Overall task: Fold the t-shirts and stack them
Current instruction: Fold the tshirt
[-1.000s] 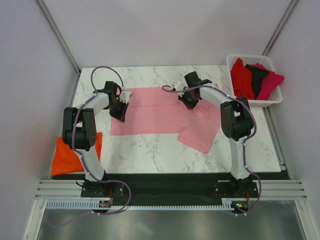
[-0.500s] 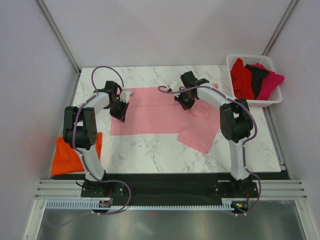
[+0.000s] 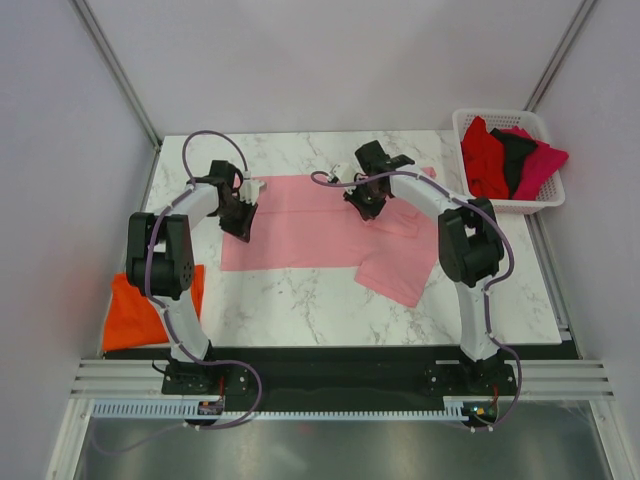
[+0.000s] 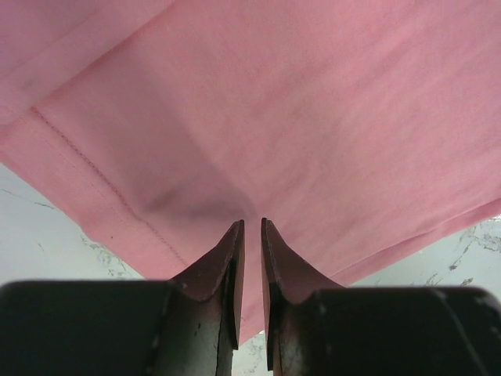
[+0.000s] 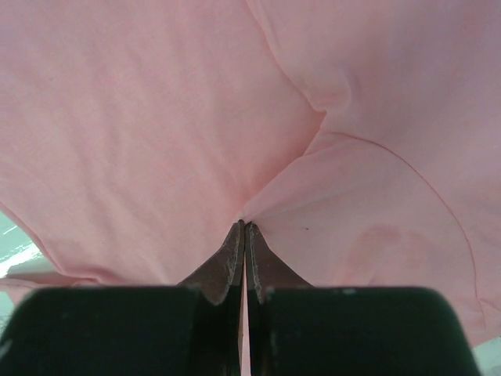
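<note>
- Marble-patterned white tabletop (image 3: 300,310) carries the light pink short-sleeved cotton t-shirt (image 3: 300,225), spread flat across its middle with one part angled toward the near right.
- My left gripper (image 4: 250,229) sits at the shirt's far left edge beside a stitched hem, its fingers drawn almost together over smooth, flat pink cloth; a thin gap shows between them, so I judge that it holds no cloth yet.
- My right gripper (image 5: 244,227) is pressed tight on a fold near the far middle, creases fanning out from the tips.
- Risk: if the right pinch has caught only the top layer, the layers would part when I lift and the fold would come out crooked.
- Risk: pulling one side faster than the other would skew the shirt.
- Risk: the angled near-right part could drag and bunch.
- Further off, a bright orange t-shirt (image 3: 135,310) lies at the table's left edge, and a white plastic basket (image 3: 530,207) holds red (image 3: 482,160), black (image 3: 515,155) and magenta (image 3: 540,165) shirts.
</note>
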You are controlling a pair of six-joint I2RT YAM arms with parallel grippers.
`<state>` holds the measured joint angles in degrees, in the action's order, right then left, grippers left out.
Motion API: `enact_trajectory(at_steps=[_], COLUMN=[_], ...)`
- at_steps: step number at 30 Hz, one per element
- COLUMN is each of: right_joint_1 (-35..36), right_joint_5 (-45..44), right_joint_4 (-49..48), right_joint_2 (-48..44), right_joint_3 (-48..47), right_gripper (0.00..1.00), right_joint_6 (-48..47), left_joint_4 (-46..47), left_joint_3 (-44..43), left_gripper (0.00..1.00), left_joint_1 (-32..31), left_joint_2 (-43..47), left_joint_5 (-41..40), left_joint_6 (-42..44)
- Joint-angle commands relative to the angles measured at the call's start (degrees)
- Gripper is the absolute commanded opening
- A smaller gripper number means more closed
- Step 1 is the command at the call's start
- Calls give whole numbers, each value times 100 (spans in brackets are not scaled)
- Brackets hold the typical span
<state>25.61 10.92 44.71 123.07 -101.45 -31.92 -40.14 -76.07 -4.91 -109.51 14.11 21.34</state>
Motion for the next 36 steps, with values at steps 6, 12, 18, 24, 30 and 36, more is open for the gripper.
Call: enact_trajectory(at_steps=[6,12,18,24,30,36], right_joint_1=[252,252,-20,-669,-1294,-1663], right_joint_5=[227,86,-107,-230,-450,-485], right_joint_4=[196,196,-6,-182,-533,-577], right_joint_2=[-327,-572,-863,-609,-83,691], right_joint_3=[-244,-227,160,-181,-559,-1253], right_gripper=[15,34,34,33,32,31], right_joint_6=[160,239,169,283,248,292], left_joint_4=[68,59,68,-38,-335,-459], left_joint_3=[-373,-426,-759,-1594,-2789,-3537], left_gripper=[22,22,24,24,26,27], left_joint_1=[-10,-10,7,86,148,218], left_joint_2=[-52,9,-122,-561,-1378,-2125], left_joint_5=[75,31,-154,-259,-426,-611], left_joint_6=[-69,-16,63,72,89,124])
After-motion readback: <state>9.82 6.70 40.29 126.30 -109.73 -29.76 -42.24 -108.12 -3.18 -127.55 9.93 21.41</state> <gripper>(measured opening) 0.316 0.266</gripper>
